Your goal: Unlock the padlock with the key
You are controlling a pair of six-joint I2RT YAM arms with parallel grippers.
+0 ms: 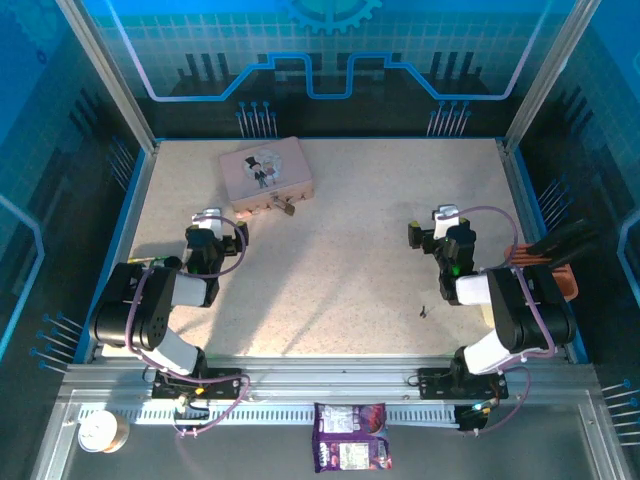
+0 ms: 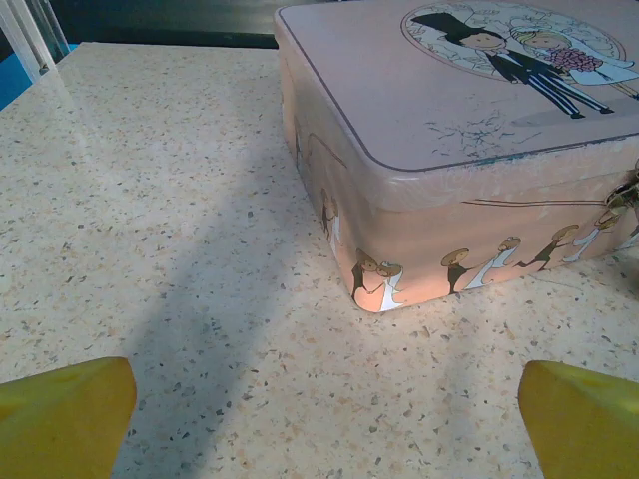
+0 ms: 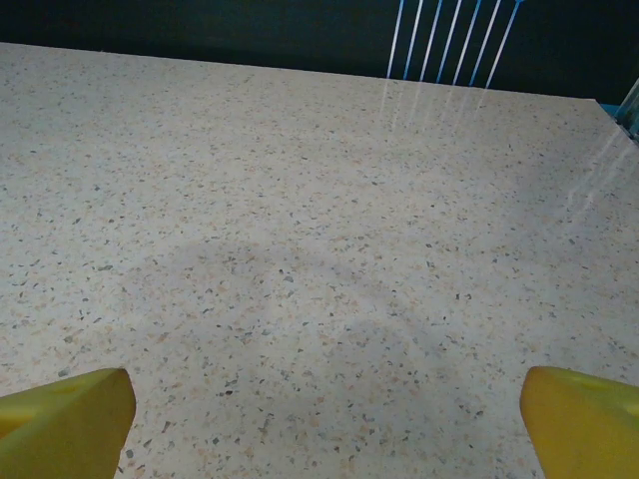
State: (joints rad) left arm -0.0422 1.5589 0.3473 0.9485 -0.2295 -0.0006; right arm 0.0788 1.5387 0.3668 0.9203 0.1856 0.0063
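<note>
The desk carries a pink tin. The left tool, near the tin, and the right tool, well apart from it, are both spread and empty. The padlock sits at the tin's front side. The key lies well apart from the tin. Both are probably light, stiff and slippery, so pinch the key by its head.

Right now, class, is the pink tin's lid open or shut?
Shut: the lid sits flat on the pink tin, no gap along the near corner.

A robotics lab test cell: a speckled worktop walled by blue printed clear panels in aluminium framing, with left arm and right arm bolted to a front rail.
</note>
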